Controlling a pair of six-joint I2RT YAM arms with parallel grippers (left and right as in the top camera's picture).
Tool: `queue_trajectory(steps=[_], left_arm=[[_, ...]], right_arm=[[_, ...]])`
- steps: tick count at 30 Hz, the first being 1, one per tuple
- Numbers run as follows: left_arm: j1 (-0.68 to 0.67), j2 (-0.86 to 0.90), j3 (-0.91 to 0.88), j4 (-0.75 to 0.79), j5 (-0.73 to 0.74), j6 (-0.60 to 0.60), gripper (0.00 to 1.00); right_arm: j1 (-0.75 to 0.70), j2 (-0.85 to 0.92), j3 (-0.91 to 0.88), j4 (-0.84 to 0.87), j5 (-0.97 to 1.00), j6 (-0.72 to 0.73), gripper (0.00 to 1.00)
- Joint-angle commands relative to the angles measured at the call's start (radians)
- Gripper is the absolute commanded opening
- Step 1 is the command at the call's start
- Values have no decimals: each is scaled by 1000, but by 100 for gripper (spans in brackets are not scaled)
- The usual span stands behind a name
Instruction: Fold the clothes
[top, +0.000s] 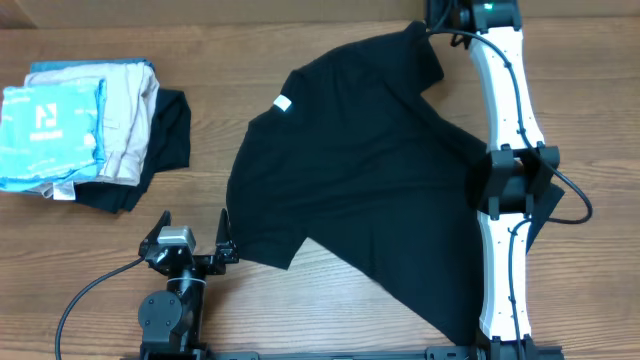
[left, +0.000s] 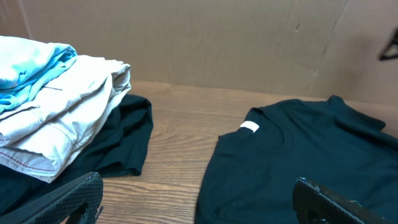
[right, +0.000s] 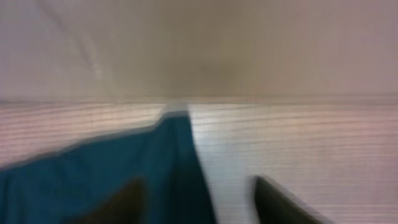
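Observation:
The black T-shirt (top: 370, 170) lies spread and rumpled across the middle of the table, its white neck tag (top: 282, 103) up. It also shows in the left wrist view (left: 298, 162), tag (left: 249, 127) visible. My left gripper (top: 190, 232) is open and empty at the front left, just short of the shirt's near left sleeve; its fingers (left: 199, 202) frame the shirt's edge and bare wood. My right gripper (top: 432, 22) is at the far sleeve by the back edge. In the blurred right wrist view its fingers (right: 199, 202) are apart with the shirt's edge (right: 124, 155) between them.
A stack of folded clothes sits at the far left: a light blue garment with a white logo (top: 45, 125) on a beige one (top: 125, 110), over a dark garment (top: 170, 130). A cardboard wall (left: 217, 37) stands behind the table. The right arm (top: 505, 200) lies over the shirt's right side.

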Motion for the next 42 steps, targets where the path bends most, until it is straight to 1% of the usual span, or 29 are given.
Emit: queue_trajectory(steps=[1, 5, 7, 9, 15, 18, 20, 23, 30, 32, 34, 37, 39, 42], left_arm=[[7, -8, -3, 2, 8, 18, 100], [7, -8, -3, 2, 8, 18, 100], [7, -8, -3, 2, 8, 18, 100], [7, -8, -3, 2, 8, 18, 100], [7, -8, -3, 2, 8, 18, 100], [7, -8, -3, 2, 8, 18, 100], [7, -8, -3, 2, 8, 18, 100], [7, -8, -3, 2, 8, 18, 100], [7, -8, -3, 2, 8, 18, 100], [7, -8, -3, 2, 8, 18, 100], [7, -8, -3, 2, 8, 18, 100], [7, -8, -3, 2, 8, 18, 100], [7, -8, -3, 2, 8, 18, 100], [7, -8, -3, 2, 8, 18, 100]], right_arm=[[-43, -40, 2, -171, -87, 105, 4], [-48, -39, -140, -150, -153, 186, 4], [-44, -39, -234, -103, -251, 189, 4], [-43, -39, -291, -62, -243, 214, 4], [-43, -37, -457, 99, -240, 214, 4], [-43, -37, -521, 172, -167, 214, 4], [-47, -37, -531, 214, -102, 213, 4], [-51, -37, -531, 276, -56, 209, 4], [-60, -37, -531, 456, -51, 209, 4], [-60, -38, -524, 472, -51, 175, 4], [-68, -56, -465, 409, -44, 173, 4], [-112, -163, -353, 179, -44, 176, 4], [-159, -279, -319, -34, -45, 176, 21], [-223, -402, -319, -234, -45, 195, 25]])
